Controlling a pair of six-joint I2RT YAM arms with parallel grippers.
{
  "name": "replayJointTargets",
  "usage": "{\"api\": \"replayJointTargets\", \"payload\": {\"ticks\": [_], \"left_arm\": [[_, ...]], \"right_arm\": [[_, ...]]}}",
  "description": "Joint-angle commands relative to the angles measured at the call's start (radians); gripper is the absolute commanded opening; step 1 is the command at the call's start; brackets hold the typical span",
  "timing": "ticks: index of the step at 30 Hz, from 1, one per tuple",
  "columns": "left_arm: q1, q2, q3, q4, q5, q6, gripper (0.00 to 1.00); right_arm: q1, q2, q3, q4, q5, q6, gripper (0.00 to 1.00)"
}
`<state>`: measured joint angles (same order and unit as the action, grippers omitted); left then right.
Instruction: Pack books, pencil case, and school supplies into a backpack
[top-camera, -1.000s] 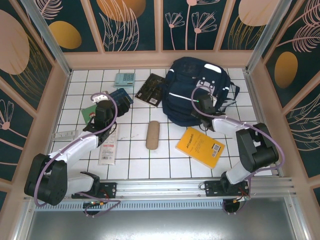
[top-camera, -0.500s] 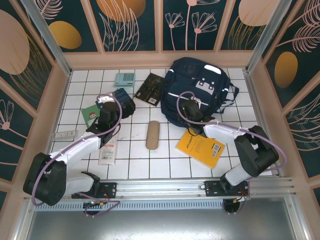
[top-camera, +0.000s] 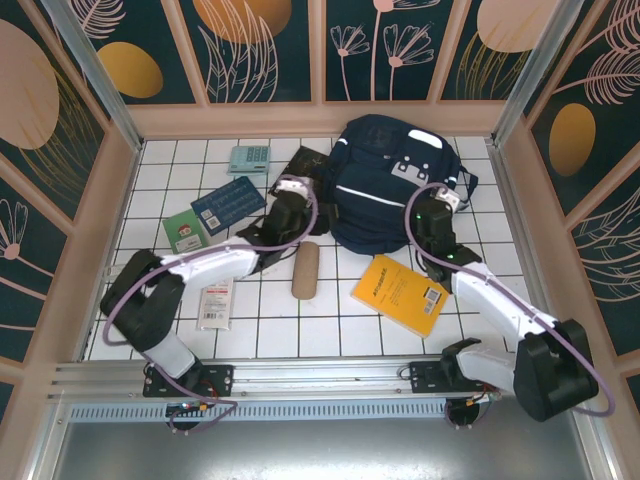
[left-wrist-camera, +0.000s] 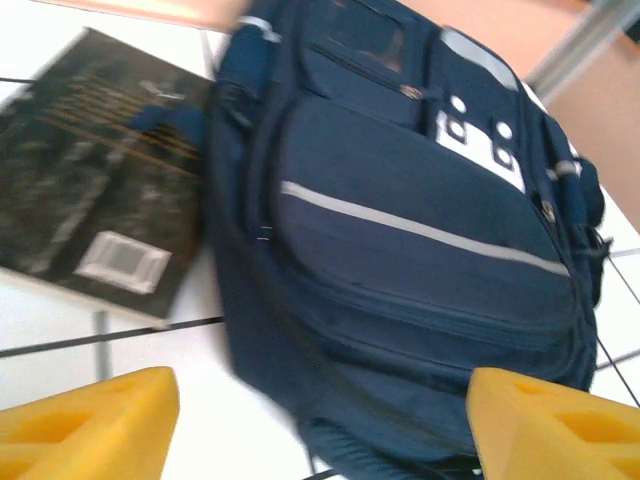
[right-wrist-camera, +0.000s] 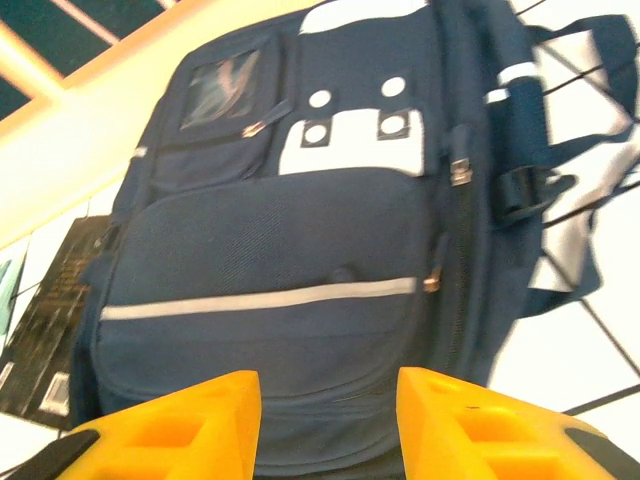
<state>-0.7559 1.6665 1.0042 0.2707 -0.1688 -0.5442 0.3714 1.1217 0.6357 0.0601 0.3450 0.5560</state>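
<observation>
backpack (top-camera: 385, 180) lies flat on the tiled surface (top-camera: 270, 320) at the far right, front pockets up, top toward the far wall. zips look closed, as far as the wrist views show, so nothing can go in yet. that is likely why both arms sit at the bag and not at the items.

left arm (top-camera: 215, 262) reaches across to the bag's left edge, right by the black book (top-camera: 303, 160). left jaws spread wide, nothing between them. in the left wrist view the yellow fingertips (left-wrist-camera: 90, 425) frame the backpack's (left-wrist-camera: 400, 260) lower corner, with the black book (left-wrist-camera: 90, 190) just beside it.

right arm (top-camera: 480, 290) is at the bag's near right side. right jaws partly spread, empty, and the fingertips (right-wrist-camera: 170, 430) point at the striped front pocket of the backpack (right-wrist-camera: 280, 280), a zipper pull close by.

all items lie unpacked outside the bag:
- yellow book (top-camera: 400, 293) near the right arm
- pencil case (top-camera: 304, 270) mid surface
- blue book (top-camera: 228, 203) and green book (top-camera: 183, 230) on the left
- calculator (top-camera: 248, 158) at the far left
- white packet (top-camera: 215, 300) by the left arm

judgement: opening step, packing not started. one arm probably needs to steady the soft fabric while the other pulls a zip.
</observation>
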Motion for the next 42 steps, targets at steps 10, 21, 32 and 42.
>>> {"api": "replayJointTargets", "payload": {"ticks": [10, 21, 32, 42], "left_arm": [[-0.163, 0.366, 0.41, -0.228, 0.027, 0.228, 0.6], [-0.219, 0.521, 0.57, -0.288, 0.047, 0.427, 0.66], [-0.239, 0.621, 0.63, -0.353, -0.103, 0.549, 0.59], [-0.24, 0.486, 0.502, -0.249, -0.213, 0.508, 0.0]], "right_arm": [[-0.235, -0.223, -0.132, -0.055, -0.047, 0.002, 0.43], [-0.334, -0.242, -0.196, -0.019, -0.168, 0.013, 0.45], [-0.386, -0.216, -0.192, 0.006, -0.284, 0.003, 0.52], [-0.392, -0.194, -0.153, -0.01, -0.314, 0.009, 0.64]]}}
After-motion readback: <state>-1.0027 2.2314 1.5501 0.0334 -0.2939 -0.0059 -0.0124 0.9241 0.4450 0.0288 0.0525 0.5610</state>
